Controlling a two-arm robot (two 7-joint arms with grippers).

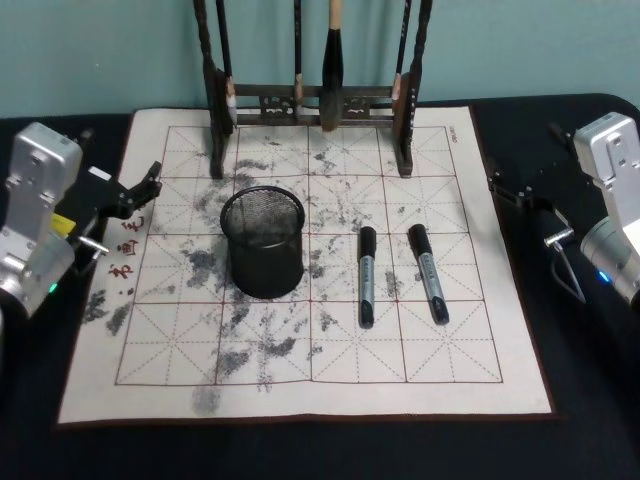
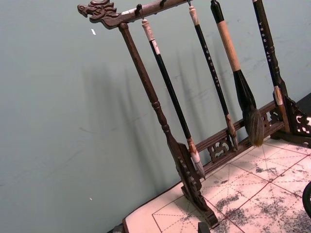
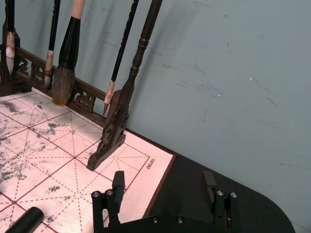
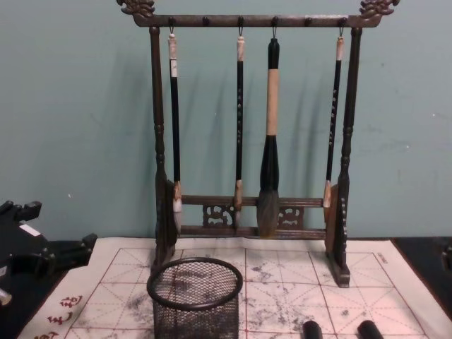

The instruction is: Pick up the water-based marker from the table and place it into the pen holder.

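Observation:
Two black-capped markers with grey barrels lie side by side on the ink-stained practice mat, one point(image 1: 366, 277) nearer the middle and one point(image 1: 428, 273) to its right; their caps point(image 4: 312, 330) point(image 4: 367, 329) peek up in the chest view. The pen holder point(image 1: 265, 245), a round black mesh cup point(image 4: 195, 296), stands upright to their left with nothing in it that I can see. My left gripper point(image 1: 140, 192) hovers open at the mat's left edge. At the mat's right edge my right gripper point(image 1: 510, 190) is also open, its fingers point(image 3: 116, 187) spread wide with nothing between them.
A tall dark wooden rack point(image 1: 310, 100) hung with calligraphy brushes point(image 4: 268, 141) stands along the mat's far edge against the teal wall. The mat point(image 1: 480, 380) lies on a black table, with bare grid squares in front of the markers and cup.

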